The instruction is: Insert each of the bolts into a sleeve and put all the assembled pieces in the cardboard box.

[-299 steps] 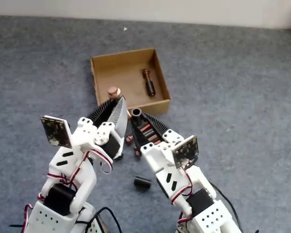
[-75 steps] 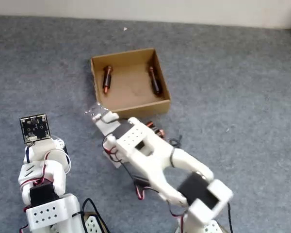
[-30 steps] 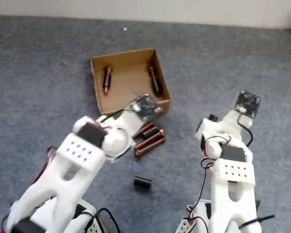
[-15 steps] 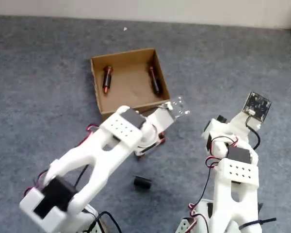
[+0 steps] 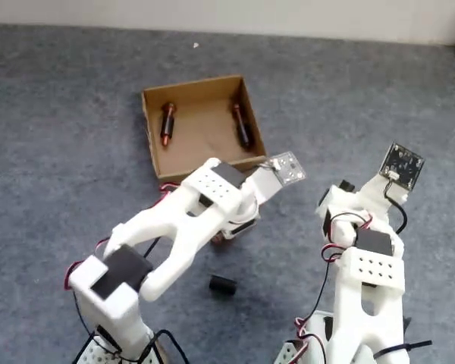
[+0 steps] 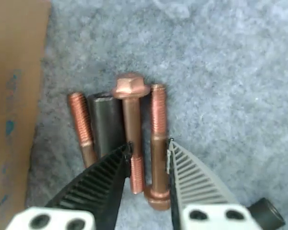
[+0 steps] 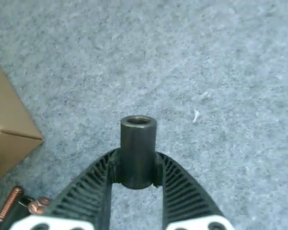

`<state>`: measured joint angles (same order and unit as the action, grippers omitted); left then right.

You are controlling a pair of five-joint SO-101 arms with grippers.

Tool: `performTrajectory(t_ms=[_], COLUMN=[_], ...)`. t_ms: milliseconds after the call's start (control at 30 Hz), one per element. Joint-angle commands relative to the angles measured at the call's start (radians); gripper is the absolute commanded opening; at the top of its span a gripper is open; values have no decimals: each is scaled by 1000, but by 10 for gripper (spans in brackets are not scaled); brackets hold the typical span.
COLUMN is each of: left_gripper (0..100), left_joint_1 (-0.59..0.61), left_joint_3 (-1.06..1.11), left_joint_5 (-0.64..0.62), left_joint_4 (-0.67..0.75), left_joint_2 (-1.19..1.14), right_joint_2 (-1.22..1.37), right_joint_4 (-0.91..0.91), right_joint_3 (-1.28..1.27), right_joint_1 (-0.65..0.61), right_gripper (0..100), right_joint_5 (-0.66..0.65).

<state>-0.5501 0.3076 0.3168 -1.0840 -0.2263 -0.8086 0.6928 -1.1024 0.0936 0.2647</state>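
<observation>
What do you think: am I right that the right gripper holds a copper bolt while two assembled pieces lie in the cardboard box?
Not quite: the right wrist view shows the right gripper holding a black sleeve, not a copper bolt. Two assembled pieces do lie in the cardboard box.

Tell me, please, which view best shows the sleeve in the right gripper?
The right wrist view: the sleeve sits clamped in the right gripper, open bore visible. The high view shows it as a dark speck; the left wrist view faces other sleeves.
</observation>
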Motion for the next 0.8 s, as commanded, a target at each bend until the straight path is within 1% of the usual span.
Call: performTrajectory(t_ms=[0, 100, 200, 433, 633, 767], left_gripper=[143, 104, 62, 59, 6, 6], left_joint_1=[-1, -1, -5, 1, -5, -5], left_joint_3=[-93, -137, -174, -176, -183, -166], left_joint_5=[-8, -9, -6, -9, -11, -11], left_joint_4=[9, 5, -41, -64, -66, -97], left_joint_2=[-82, -133, -151, -145, -140, -59], right_joint_2=[-31, -31, -31, -31, -31, -33], right_joint_4=[-31, -31, -31, -31, -31, -31], right_joint_3=[19, 19, 19, 19, 21, 21], right_joint_1=[12, 12, 12, 8, 10, 10], right_gripper=[4, 4, 4, 4, 4, 4], right_joint_5=[9, 9, 9, 6, 5, 5])
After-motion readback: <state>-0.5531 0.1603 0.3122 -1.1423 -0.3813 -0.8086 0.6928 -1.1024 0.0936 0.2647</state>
